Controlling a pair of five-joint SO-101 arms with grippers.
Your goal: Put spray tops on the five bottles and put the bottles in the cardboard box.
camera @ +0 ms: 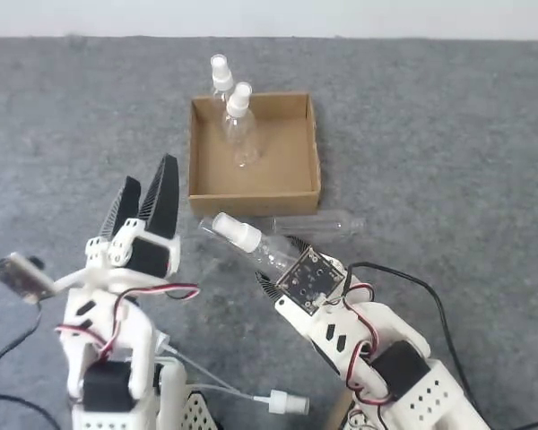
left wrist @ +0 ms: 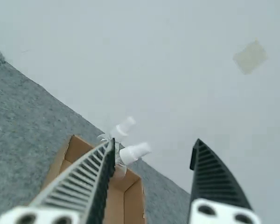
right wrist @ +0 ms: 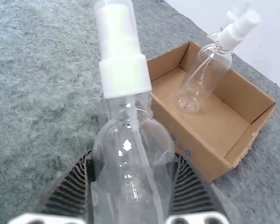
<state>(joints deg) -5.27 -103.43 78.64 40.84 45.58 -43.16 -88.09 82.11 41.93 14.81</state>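
Observation:
My right gripper [camera: 282,262] [right wrist: 133,186] is shut on a clear bottle [camera: 267,251] [right wrist: 130,154] fitted with a white spray top [camera: 236,231] [right wrist: 121,51]; it points toward the cardboard box [camera: 254,190] [right wrist: 210,154] from just in front of it. Two capped bottles [camera: 240,125] [right wrist: 205,70] lean in the box's far left corner. Left of the box, my left gripper [camera: 150,176] [left wrist: 154,144] is raised and open with nothing in it. Past its fingers the box [left wrist: 128,198] and two spray tops [left wrist: 135,151] are visible.
A clear bottle without a top [camera: 323,222] lies on the grey carpet along the box's front right edge. A loose spray top [camera: 285,403] lies near the arm bases, among cables. Open carpet spreads to the right of the box.

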